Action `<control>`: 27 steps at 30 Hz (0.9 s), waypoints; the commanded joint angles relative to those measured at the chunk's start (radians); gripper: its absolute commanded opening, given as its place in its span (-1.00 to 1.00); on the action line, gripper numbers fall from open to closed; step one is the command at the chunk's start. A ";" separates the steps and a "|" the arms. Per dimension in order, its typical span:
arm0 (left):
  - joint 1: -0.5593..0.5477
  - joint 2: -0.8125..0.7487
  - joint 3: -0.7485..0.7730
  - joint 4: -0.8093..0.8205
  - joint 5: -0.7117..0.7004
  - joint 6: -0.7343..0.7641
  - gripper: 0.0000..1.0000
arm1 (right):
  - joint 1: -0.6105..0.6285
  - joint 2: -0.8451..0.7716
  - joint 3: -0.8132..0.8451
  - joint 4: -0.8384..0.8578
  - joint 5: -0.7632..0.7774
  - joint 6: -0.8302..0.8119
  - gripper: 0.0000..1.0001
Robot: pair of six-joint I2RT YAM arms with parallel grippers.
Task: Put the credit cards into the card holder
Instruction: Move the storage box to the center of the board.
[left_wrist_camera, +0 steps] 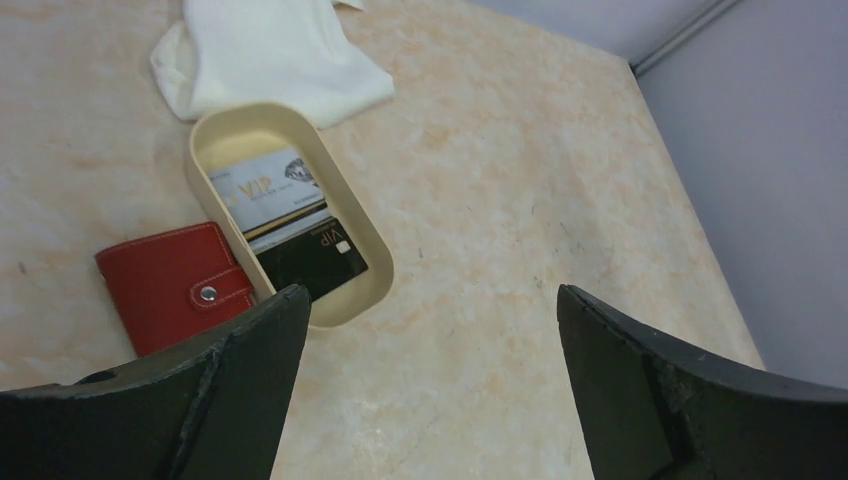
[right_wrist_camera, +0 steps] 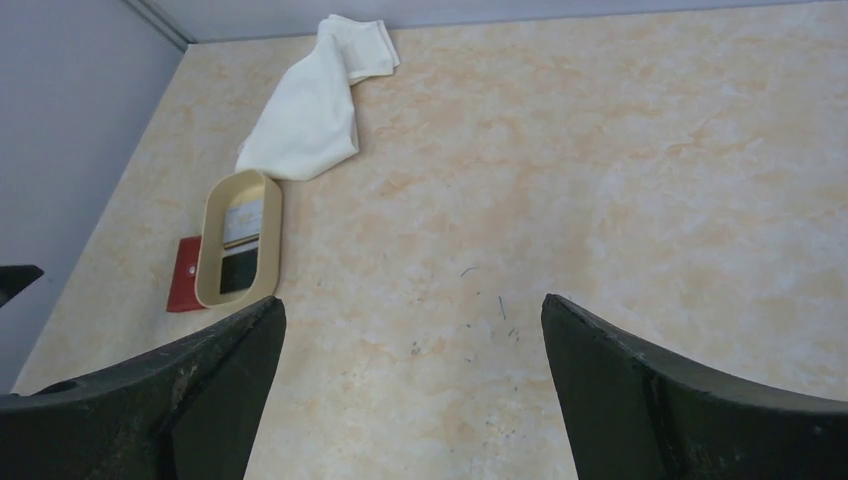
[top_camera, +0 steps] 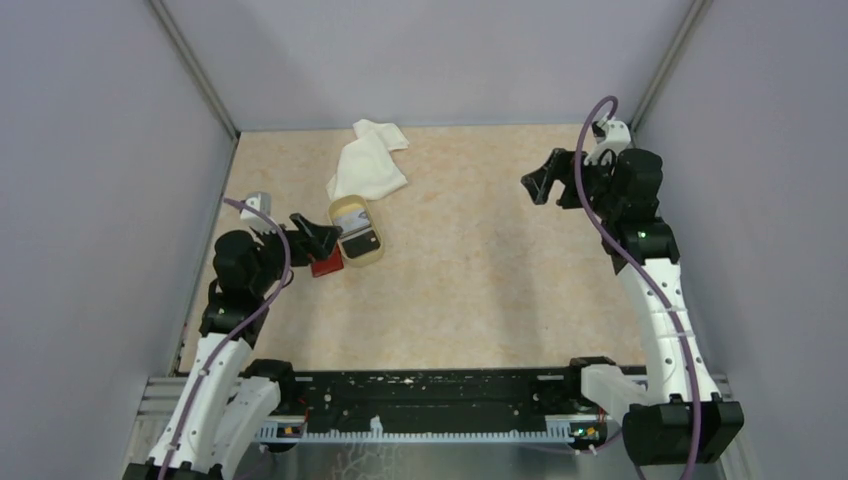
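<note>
- Left gripper [left_wrist_camera: 430, 300]: jaws stood wide apart with nothing between them, poised above the table [left_wrist_camera: 520, 150] just left of the cards in the top view.
- Right gripper [right_wrist_camera: 412, 305]: also spread wide and empty, well apart from the work, at about 2 o'clock on the table in the top view.
- Credit cards [left_wrist_camera: 285, 225]: lay flat and overlapping inside the tan oval dish [left_wrist_camera: 350, 308]. A pale grey card sat toward the 11 o'clock end and a dark one toward the 5 o'clock end, with a yellow edge showing between them.
- Card holder [left_wrist_camera: 165, 285]: red, folded shut with its snap fastened, touching the dish wall on its 8 o'clock side in the left wrist view.
- White cloth [left_wrist_camera: 270, 50]: crumpled at 12 o'clock of the dish.
- Judgement, cards: light, thin, stiff and slick. They offered no edge while flat, and the dish wall would crowd the fingers. The best hold looked to be the long edge of the top card where it overlapped, or tipping a card up against the wall first.
- Judgement, holder: soft and light, so likely to skid when pushed. It would need pinning by one arm while the flap was unsnapped.
</note>
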State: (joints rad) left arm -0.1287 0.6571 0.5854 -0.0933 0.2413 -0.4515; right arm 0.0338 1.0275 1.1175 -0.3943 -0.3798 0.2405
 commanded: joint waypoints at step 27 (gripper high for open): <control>-0.530 0.217 -0.215 0.332 -0.145 -0.103 0.95 | 0.044 0.011 -0.293 0.051 -0.528 -0.628 0.97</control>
State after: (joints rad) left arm -0.6563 0.9180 0.4057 0.1768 0.2325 -0.5297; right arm 0.0704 1.0622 0.8112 -0.3393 -0.8913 -0.3019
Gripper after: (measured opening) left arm 0.966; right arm 0.985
